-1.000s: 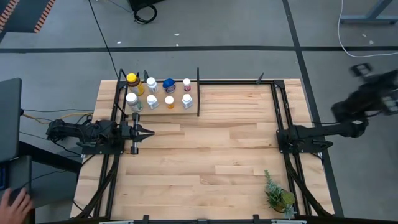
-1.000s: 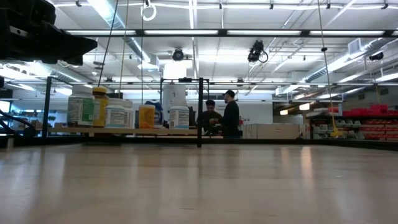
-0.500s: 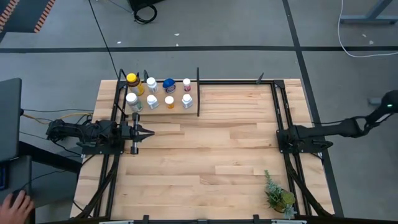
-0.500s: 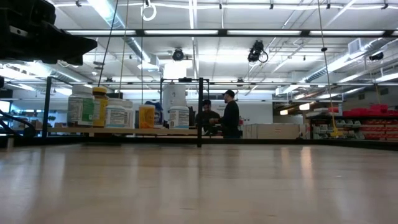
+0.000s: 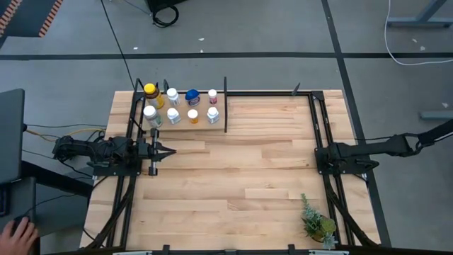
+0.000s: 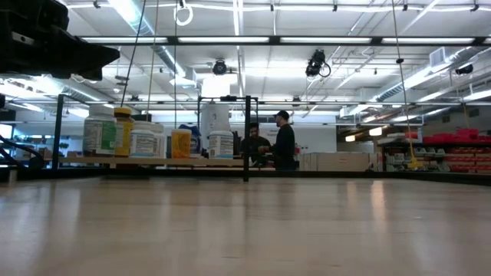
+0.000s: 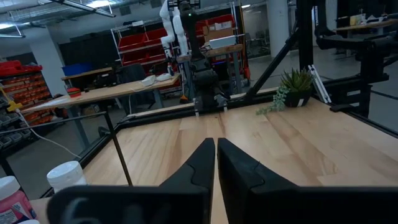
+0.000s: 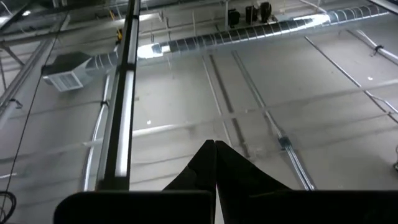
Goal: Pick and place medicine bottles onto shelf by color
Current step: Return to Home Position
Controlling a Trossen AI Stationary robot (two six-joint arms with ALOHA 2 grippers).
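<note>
High view, stock on the shelf (image 5: 203, 125): all eight medicine bottles (image 5: 173, 115) stand upright inside it in two rows of four, left of its black divider (image 5: 225, 106). Back row, from the shelf's left end: amber yellow-capped bottle (image 5: 150, 93), white bottle (image 5: 172, 95), blue bottle (image 5: 192, 96), pink bottle (image 5: 212, 94). Front row: white ones in first, second and fourth place, orange bottle (image 5: 192, 115) third. My left end effector (image 5: 170, 150) is held well above the worktop (image 5: 262, 170) just in front of the shelf's left half, apart from it, fingers pressed together on nothing. My right end effector (image 8: 216, 144) is far out to the shelf's right, past the worktop's edge and outside the high view; its wrist view has it aimed up at the ceiling (image 8: 280, 81), fingers likewise closed and empty. Small green plant (image 5: 316, 221): on the worktop, well in front of the shelf and to its right.
</note>
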